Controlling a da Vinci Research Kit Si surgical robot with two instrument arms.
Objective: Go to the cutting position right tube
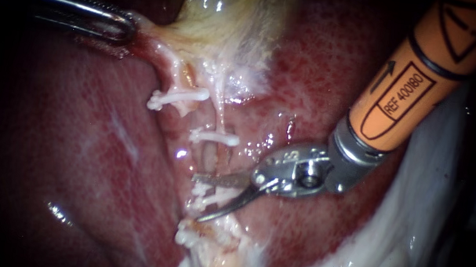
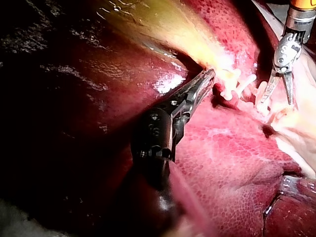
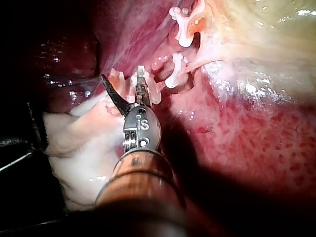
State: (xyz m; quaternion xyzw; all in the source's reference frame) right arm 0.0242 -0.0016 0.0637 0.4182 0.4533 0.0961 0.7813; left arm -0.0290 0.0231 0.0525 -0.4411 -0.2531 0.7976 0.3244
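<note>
While my left instrument [image 1: 125,25], a slim silvery metal shaft, is gripping the neck of the pale yellow, glistening gallbladder [image 1: 226,16] with its tool closed on that tissue, I am watching my right instrument [image 1: 197,198], the orange-sleeved shaft with a steel wrist. Its tool, two thin curved metal blades, is standing open in a narrow V. The right tube [image 1: 220,120], a thin whitish strand, is running from the gallbladder down over the dark red liver [image 1: 61,151], crossed by an upper white plastic clip [image 1: 214,138]. The blades are lying across that long axis, coming from the tube's right side. They seem to be bracketing the lower clip [image 1: 217,195] rather than the bare stretch just above it, so I am judging that a small shift toward the gallbladder is needed.
</note>
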